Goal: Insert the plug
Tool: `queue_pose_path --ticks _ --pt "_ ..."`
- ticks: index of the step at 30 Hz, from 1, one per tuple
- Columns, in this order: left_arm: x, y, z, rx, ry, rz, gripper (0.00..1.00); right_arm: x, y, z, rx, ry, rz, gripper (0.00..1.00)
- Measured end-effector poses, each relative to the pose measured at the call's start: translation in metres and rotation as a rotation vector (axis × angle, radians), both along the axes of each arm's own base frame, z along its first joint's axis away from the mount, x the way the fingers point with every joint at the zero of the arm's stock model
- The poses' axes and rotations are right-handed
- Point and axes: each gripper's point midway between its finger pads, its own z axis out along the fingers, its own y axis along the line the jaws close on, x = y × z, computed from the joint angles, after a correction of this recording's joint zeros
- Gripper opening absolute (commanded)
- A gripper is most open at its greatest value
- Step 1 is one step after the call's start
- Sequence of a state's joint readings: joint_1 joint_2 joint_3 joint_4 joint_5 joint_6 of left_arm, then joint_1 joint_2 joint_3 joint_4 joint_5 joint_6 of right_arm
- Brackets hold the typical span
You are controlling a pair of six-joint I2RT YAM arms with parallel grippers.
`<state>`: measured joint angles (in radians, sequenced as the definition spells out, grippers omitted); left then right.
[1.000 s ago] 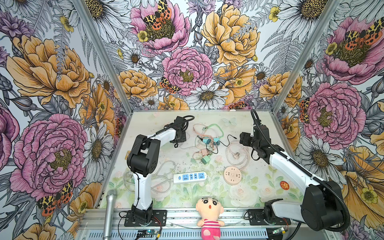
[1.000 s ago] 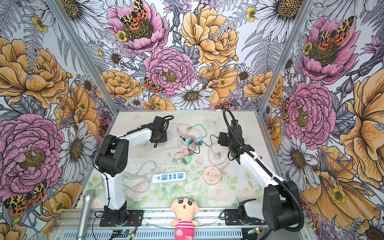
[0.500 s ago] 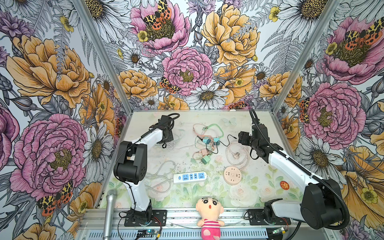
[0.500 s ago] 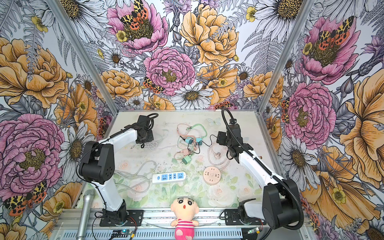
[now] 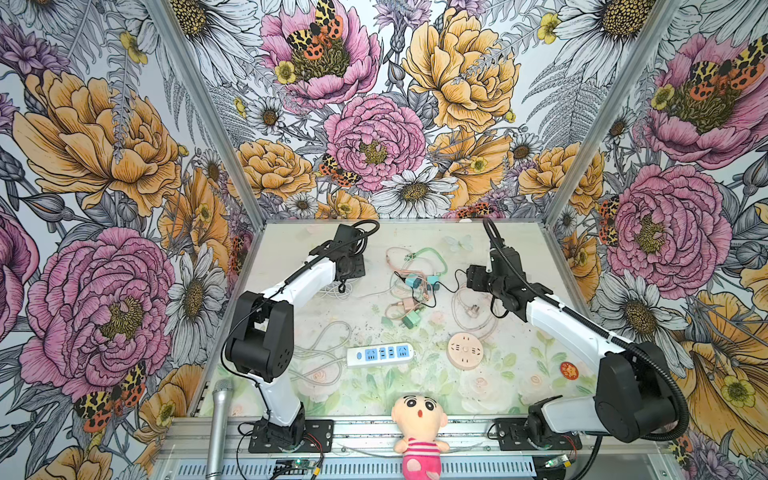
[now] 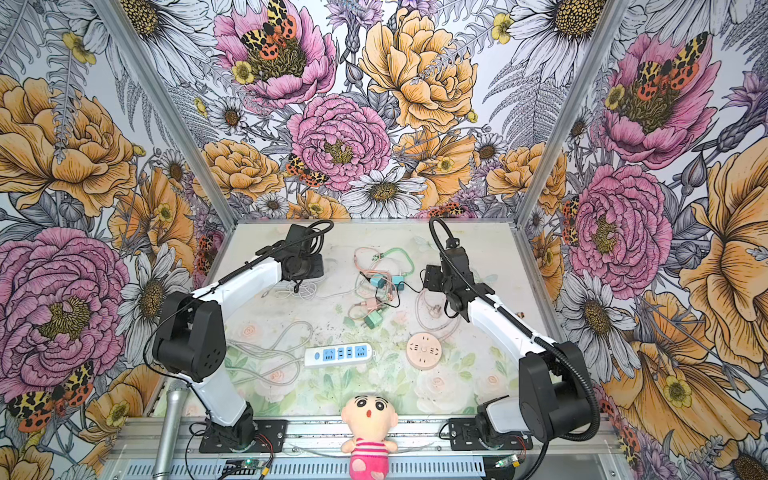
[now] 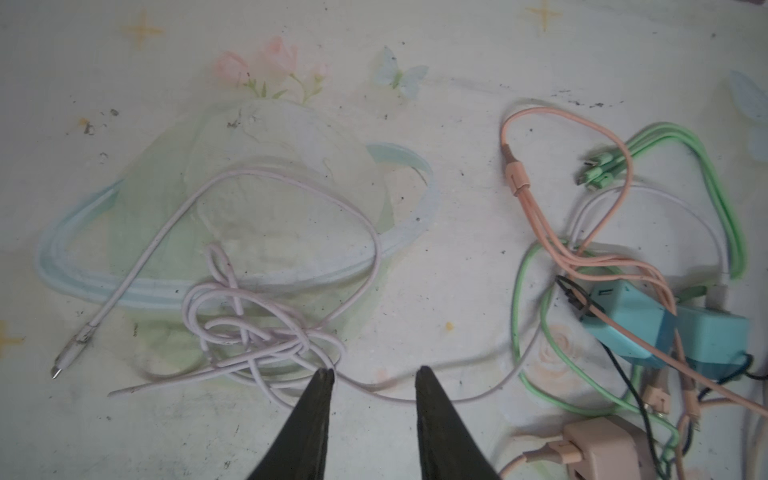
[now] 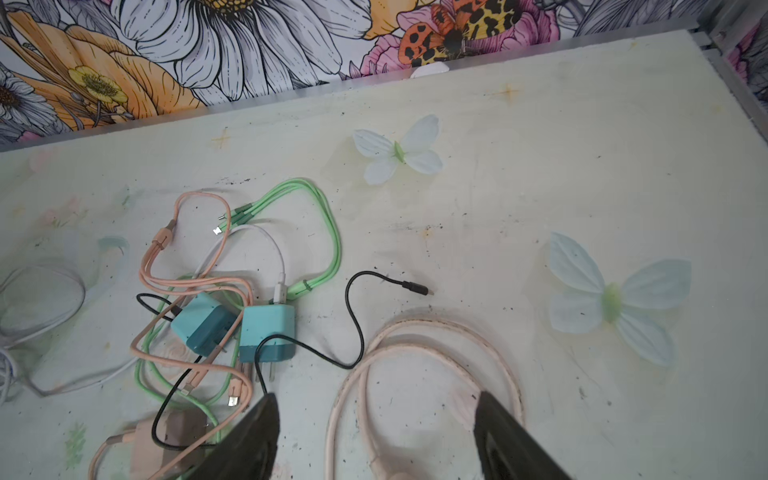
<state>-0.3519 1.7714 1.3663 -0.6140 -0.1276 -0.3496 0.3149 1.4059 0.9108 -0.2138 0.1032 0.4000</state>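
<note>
A white power strip with blue sockets lies near the front, and a round pink socket sits to its right. A pale pink cord loops back from that socket and ends in a plug lying flat. My right gripper hangs open and wide over this cord loop, holding nothing; in a top view it is just behind the plug. My left gripper is open and empty at the back left, over a tangled white cable that crosses under its tips.
Between the arms lies a tangle of cables: two teal chargers, a green charger, a pink charger, green, pink and black leads. A doll and a microphone sit at the front edge. The strip's grey cord coils at front left.
My left gripper swung left along the back and has come partway back to the right. My right gripper has shifted slightly left, with its jaws a little narrower.
</note>
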Motion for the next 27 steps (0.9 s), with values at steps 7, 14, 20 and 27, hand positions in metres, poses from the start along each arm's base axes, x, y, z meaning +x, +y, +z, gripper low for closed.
queue_pose_path --ticks 7,14,20,27 --pt "0.021 -0.045 -0.013 -0.051 0.019 -0.081 0.36 0.007 0.045 -0.01 -0.035 0.028 0.112 0.69" --pt "0.018 -0.06 -0.032 -0.07 0.069 -0.112 0.37 0.011 0.085 -0.021 -0.104 0.04 0.224 0.69" --pt "0.015 -0.057 -0.034 -0.076 0.076 -0.107 0.36 0.019 0.118 -0.035 -0.164 0.055 0.306 0.67" --pt "0.006 -0.039 -0.025 -0.088 0.071 -0.082 0.37 0.022 0.143 -0.044 -0.224 0.055 0.379 0.65"
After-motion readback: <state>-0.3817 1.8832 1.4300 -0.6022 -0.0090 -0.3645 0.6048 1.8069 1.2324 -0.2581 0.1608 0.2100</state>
